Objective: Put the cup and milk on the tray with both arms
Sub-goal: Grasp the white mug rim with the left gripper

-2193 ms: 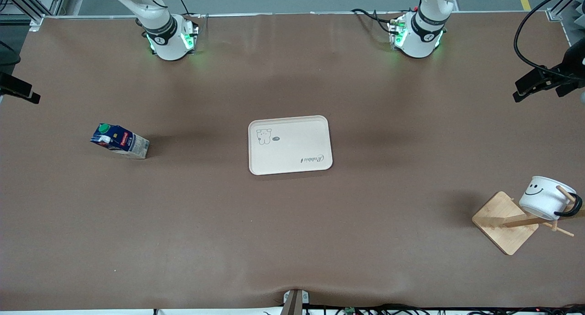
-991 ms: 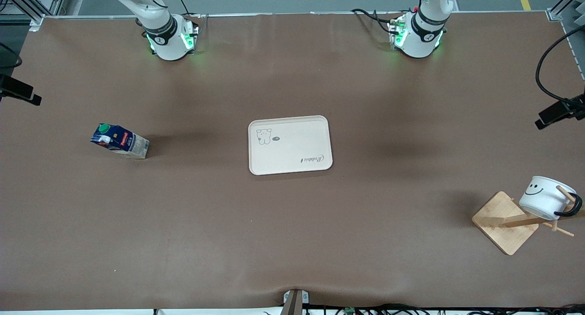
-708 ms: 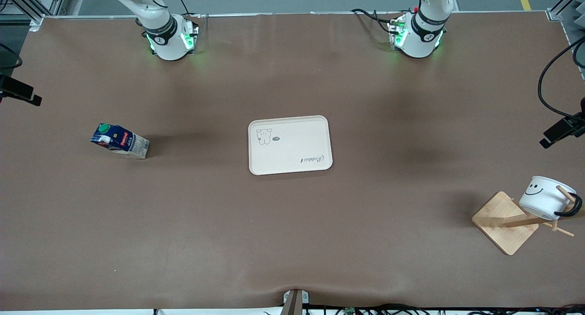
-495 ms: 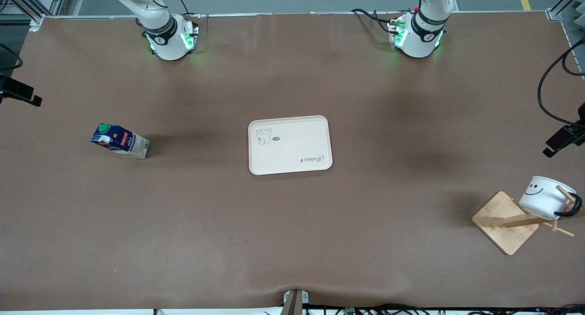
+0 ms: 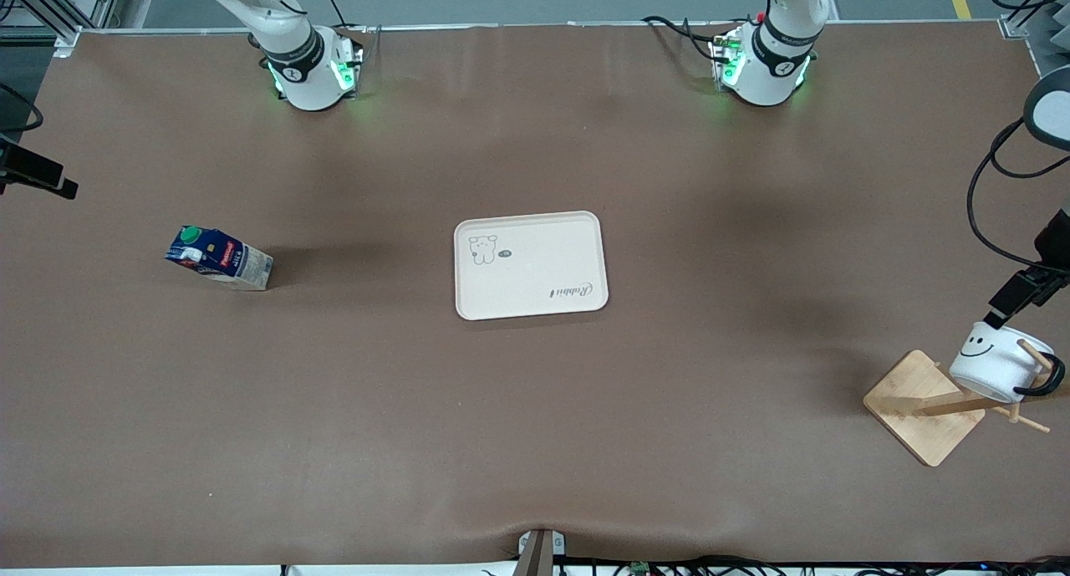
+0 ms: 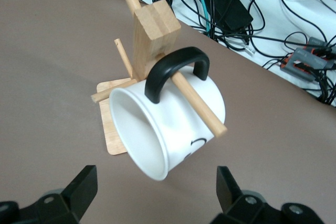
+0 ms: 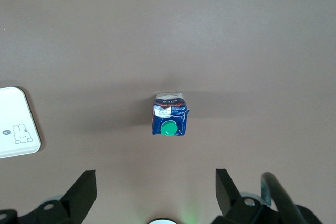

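In the front view we see the flat cream rectangular tray (image 5: 530, 264) at table centre, the blue-and-white milk carton (image 5: 219, 258) at its nine o'clock, and the white smiley mug (image 5: 1001, 362) hanging on the wooden peg rack (image 5: 924, 405) at four o'clock. In the left wrist view, the left gripper (image 6: 156, 194) is spread before the mug (image 6: 168, 127). In the right wrist view, the right gripper (image 7: 156, 195) is spread above the carton (image 7: 169, 115).
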### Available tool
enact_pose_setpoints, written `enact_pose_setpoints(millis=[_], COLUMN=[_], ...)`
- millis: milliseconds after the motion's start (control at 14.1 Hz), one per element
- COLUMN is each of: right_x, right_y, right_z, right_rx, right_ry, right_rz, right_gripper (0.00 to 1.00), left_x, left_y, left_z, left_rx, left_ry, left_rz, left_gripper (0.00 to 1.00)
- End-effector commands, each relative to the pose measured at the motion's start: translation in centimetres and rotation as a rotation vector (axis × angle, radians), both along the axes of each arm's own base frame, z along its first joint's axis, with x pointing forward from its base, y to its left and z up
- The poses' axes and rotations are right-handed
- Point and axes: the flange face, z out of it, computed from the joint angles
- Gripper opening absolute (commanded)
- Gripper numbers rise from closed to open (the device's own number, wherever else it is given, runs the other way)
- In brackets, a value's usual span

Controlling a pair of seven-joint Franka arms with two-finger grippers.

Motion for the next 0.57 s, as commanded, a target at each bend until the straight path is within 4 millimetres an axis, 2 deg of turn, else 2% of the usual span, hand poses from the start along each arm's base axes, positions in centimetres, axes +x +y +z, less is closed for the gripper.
enact_pose_setpoints(millis=[0,495], right_x=[0.2,0.2], right_y=[-0.1,0.1], right_z=[0.4,0.4], right_rx=[0.009,0.011], right_ry=[-0.010,-0.009], right_rz=[0.008,0.010], right_gripper=[1.00,1.00], left_x=[1.3,2.3], left_y=[-0.1,-0.8], left_z=[0.3,-1.1], left_rx=[-0.019,0.032], left_ry=[-0.043,-0.071], left_rz=[0.005,-0.077], left_gripper=[1.00,0.78])
